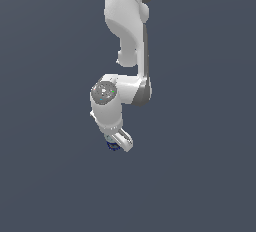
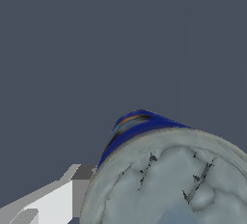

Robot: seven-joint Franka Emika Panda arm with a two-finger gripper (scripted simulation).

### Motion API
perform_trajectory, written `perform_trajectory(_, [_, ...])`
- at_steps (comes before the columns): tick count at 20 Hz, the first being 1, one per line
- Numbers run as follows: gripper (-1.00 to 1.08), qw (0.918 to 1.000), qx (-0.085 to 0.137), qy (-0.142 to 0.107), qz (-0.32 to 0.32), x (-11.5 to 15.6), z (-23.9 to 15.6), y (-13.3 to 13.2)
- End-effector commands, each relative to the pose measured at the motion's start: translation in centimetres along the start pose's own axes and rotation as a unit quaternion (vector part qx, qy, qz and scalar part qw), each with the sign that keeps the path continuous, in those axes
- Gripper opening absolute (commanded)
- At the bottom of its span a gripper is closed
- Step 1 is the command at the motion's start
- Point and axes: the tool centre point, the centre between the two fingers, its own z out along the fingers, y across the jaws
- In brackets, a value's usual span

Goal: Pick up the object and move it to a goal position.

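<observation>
The object [image 2: 144, 126] is a small can with a dark blue label, a streak of orange-red and a silvery-grey top. It fills much of the wrist view, very close to the camera. One white finger [image 2: 53, 201] presses against its side; the other finger is out of frame. In the exterior view only a sliver of the blue can [image 1: 112, 146] shows beneath the hand. My gripper [image 1: 118, 144] points downward and looks shut on the can. No goal marker shows.
The arm [image 1: 127, 31] reaches down from the top of the exterior view. Everything around it is a uniform dark grey-blue surface with no other objects or edges in view.
</observation>
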Motion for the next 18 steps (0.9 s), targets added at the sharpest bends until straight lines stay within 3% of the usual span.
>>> perform_trajectory(1, [-1.00, 1.0000, 0.001, 0.001, 0.000, 0.0, -0.6, -0.1])
perform_trajectory(9, [-1.00, 1.0000, 0.001, 0.001, 0.000, -1.0, -4.6, 0.2])
perform_trajectory(18, [-1.00, 1.0000, 0.002, 0.001, 0.000, -3.1, -13.7, 0.8])
